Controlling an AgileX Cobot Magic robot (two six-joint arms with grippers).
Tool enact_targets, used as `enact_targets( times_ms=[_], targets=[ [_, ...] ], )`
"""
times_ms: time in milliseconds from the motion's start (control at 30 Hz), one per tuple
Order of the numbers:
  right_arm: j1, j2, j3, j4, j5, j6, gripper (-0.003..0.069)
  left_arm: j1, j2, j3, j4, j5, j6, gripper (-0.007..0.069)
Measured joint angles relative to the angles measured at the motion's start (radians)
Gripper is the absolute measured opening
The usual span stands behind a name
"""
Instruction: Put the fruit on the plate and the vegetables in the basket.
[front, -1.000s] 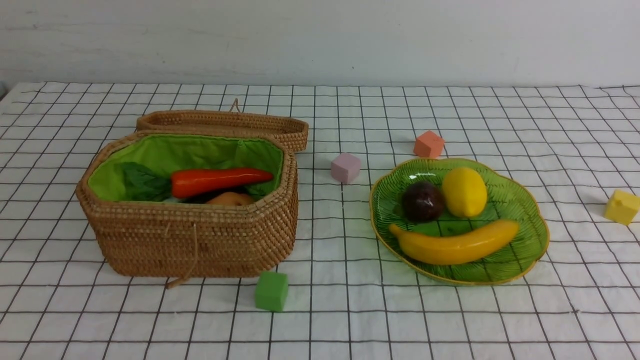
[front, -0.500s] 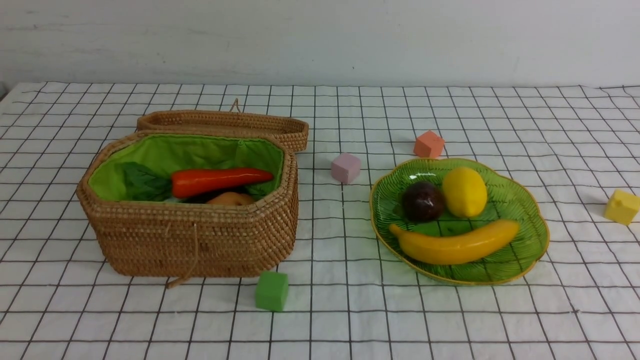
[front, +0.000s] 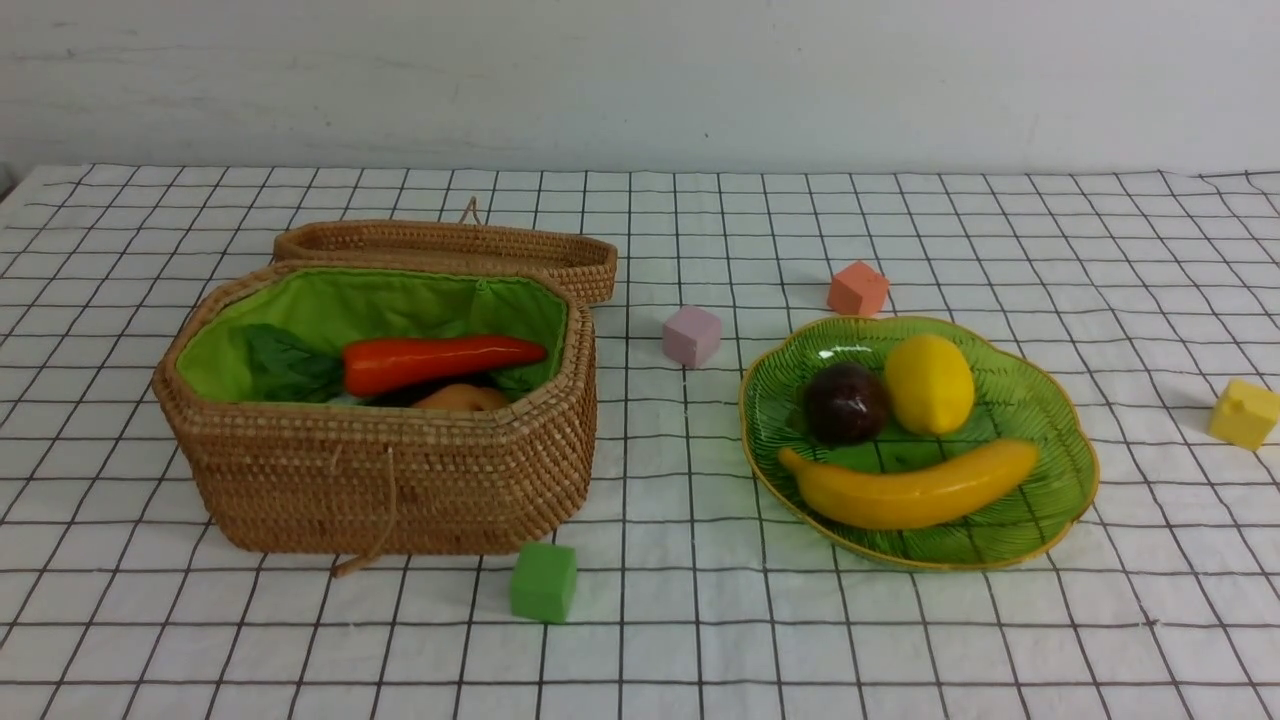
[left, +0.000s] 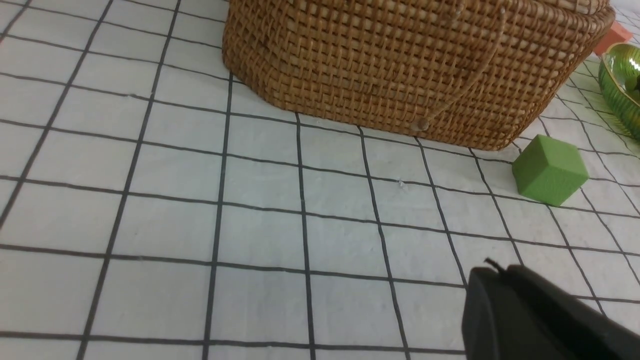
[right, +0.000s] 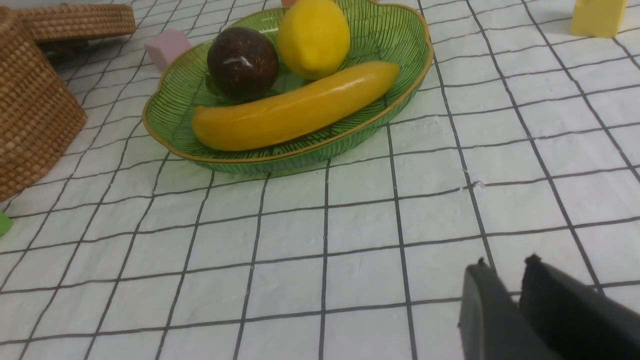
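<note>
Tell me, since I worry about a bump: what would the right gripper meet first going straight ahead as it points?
Probably bare tablecloth first; further along, the plate holding the banana. The right gripper holds nothing, jaws a crack apart. Depth is uncertain.

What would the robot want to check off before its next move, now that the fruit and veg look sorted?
1. Banana, lemon and mangosteen lie on the plate: ok.
2. Carrot and potato lie in the basket: ok.
3. Eggplant in the basket: cannot tell, only a dark patch shows under the carrot.
4. Left hand shut, holding nothing: ok.
5. Right hand holding nothing, with a narrow gap between its fingers: ok.
6. Both hands stand off the basket and plate, above bare cloth: ok.
</note>
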Motion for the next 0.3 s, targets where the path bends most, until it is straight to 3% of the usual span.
enact_targets(
  times_ms=[300],
  targets=[
    [0.0, 0.0, 0.0, 0.0, 0.0, 0.0, 0.0139, 0.0, 0.0, 0.0, 0.0, 0.0, 0.0, 0.0008]
  ],
)
